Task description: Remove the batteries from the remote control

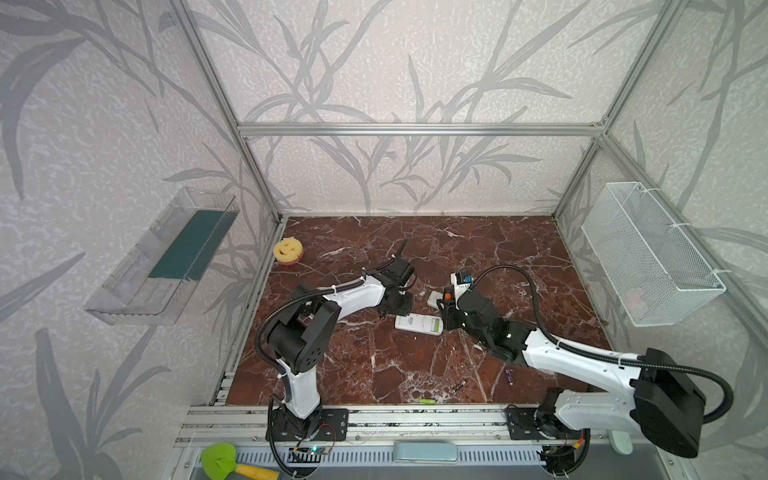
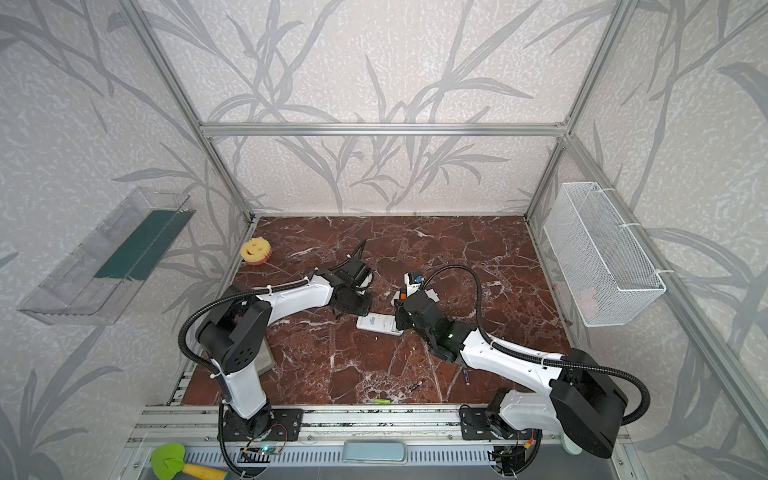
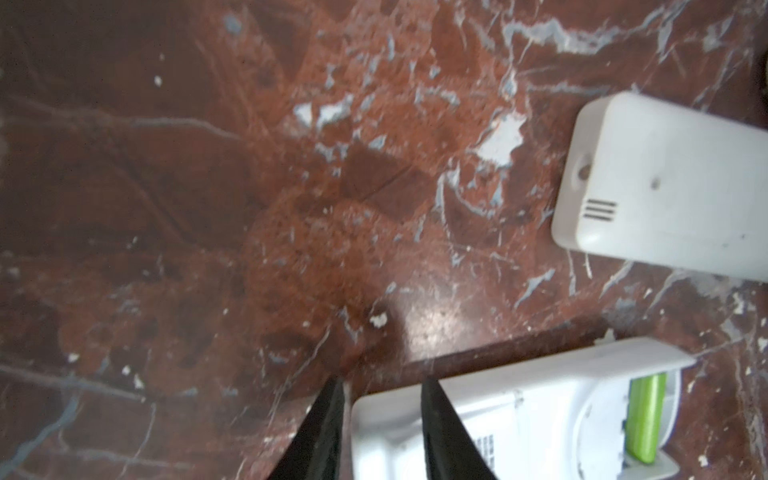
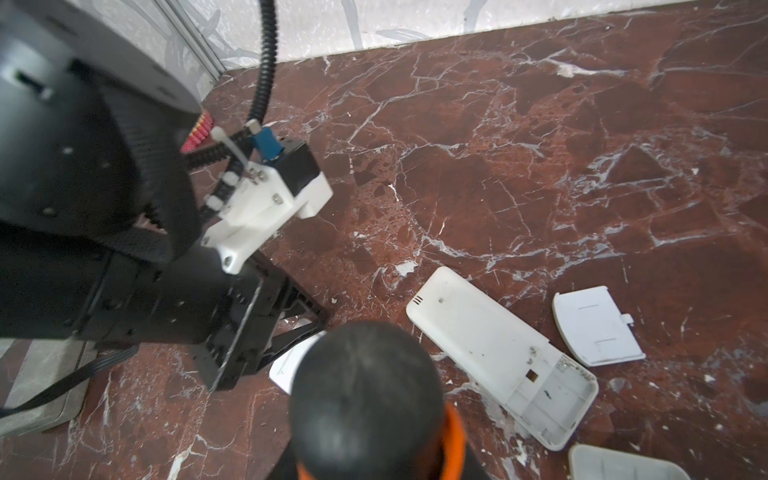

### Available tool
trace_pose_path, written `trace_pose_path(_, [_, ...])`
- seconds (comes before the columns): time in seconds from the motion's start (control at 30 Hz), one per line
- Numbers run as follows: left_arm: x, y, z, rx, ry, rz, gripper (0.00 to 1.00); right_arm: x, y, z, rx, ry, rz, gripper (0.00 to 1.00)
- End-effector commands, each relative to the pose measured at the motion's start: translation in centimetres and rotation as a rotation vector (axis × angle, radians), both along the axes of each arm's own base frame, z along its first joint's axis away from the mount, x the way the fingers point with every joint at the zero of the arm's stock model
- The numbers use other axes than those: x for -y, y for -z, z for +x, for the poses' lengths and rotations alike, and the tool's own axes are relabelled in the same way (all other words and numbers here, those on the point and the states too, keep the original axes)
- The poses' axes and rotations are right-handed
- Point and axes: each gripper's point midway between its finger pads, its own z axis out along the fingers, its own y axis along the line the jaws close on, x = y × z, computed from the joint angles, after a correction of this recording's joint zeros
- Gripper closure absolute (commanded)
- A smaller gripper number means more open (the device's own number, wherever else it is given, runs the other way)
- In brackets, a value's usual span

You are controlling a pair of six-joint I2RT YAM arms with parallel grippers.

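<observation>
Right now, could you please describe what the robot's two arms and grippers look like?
The left arm and right arm have white shells and black joint housings. Black ribbed conduit runs along each, held by white ties. The left gripper's fingers are black, flat and tapered. A green light glows on the right arm.

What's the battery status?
Left gripper open at the remote's end. Right gripper shut on screwdriver. One green battery in remote; loose green battery, two dark batteries on table. Nothing blocks it.

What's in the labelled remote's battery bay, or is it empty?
Not empty. On the remote the bay is open, and one green battery lies in it.
</observation>
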Motion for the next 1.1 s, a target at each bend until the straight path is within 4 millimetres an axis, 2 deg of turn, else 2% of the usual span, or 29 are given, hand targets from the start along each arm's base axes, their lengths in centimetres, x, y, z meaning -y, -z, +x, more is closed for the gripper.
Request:
trace_pose_path(0.0, [-1.1, -1.4, 0.0, 0.037, -0.06, -0.003, 0.57, 0.7, -3.2, 2.1, 0.101, 0.113, 0.059, 1.0])
trace_pose_path(0.2, [-1.5, -3.2, 0.2, 0.074, -0.125, -0.086, 0.52, 1.3, -4.7, 3.4, 0.187, 0.196, 0.08, 1.0])
trace_pose_path(0.37, [-1.1, -2.8, -1.0, 0.04, -0.167, -0.173, 0.5, 1.2, -5.9, 4.8, 0.263, 0.231, 0.051, 1.0])
trace_pose_path(0.63, [-1.0, -0.4, -2.4, -0.029, -0.203, -0.218, 0.5, -0.7, -4.3, 6.5, 0.258, 0.217, 0.025, 1.0])
trace_pose_path(1.07, [-1.2, 1.3, -3.0, -0.069, -0.214, -0.205, 0.5, -0.6, -2.0, 6.5, 0.216, 0.22, -0.007, 1.0])
